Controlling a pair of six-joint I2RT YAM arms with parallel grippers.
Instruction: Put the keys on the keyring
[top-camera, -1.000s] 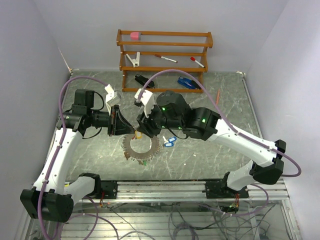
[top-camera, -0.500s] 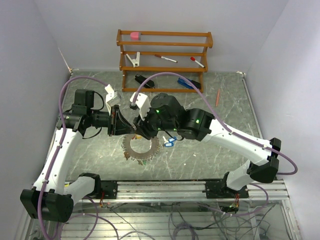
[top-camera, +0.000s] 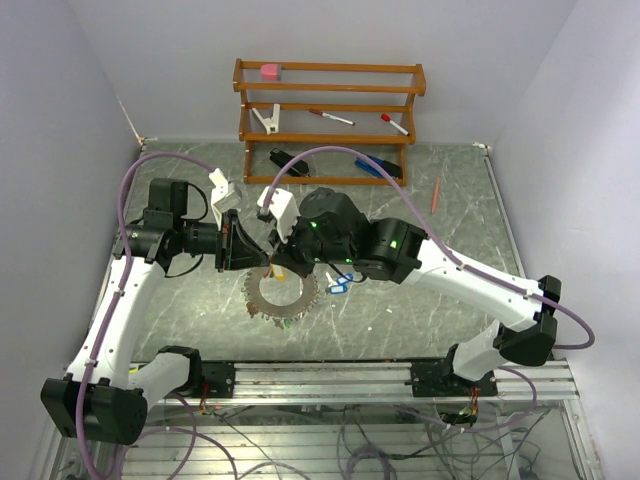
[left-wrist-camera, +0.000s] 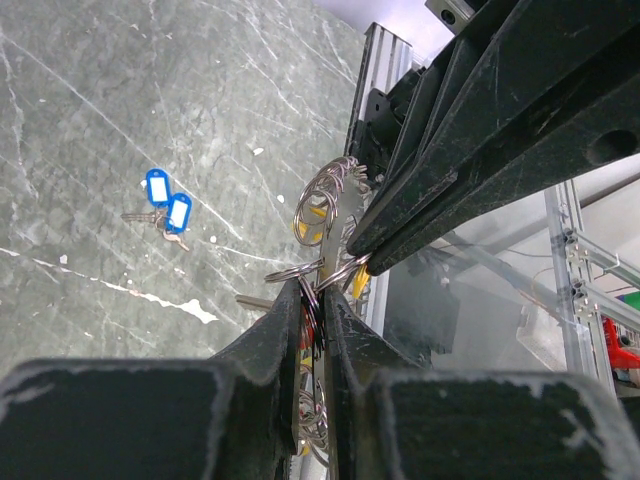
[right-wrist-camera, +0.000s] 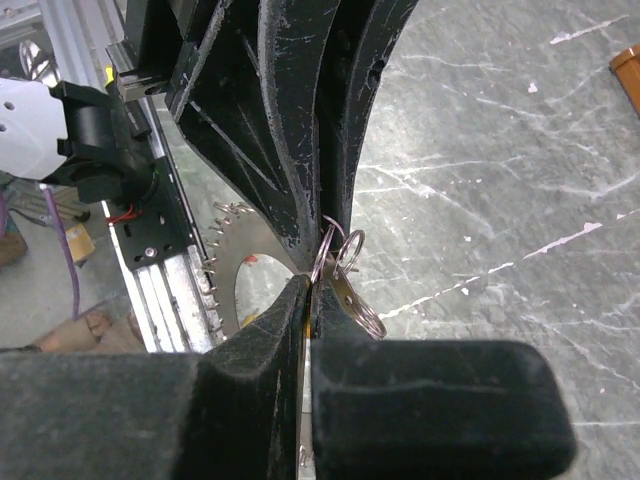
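We look down on a grey-green marbled counter (top-camera: 420, 215) between pale lilac walls (top-camera: 70, 110), with a wooden rack (top-camera: 340, 69) at its far edge. The keyring (top-camera: 254, 296) is held up above it, and two blue-tagged keys (top-camera: 338, 284) lie on it. Above, the left hand (left-wrist-camera: 315, 300) and right hand (right-wrist-camera: 308, 295) each pinch closed on small split rings (left-wrist-camera: 330, 195).

Shows a large silvery-grey metal keyring (top-camera: 283, 294) with a toothed, gear-like rim, held up roughly flat at near centre. Finds two small blue-tagged keys (top-camera: 338, 284) lying flat just right of it.
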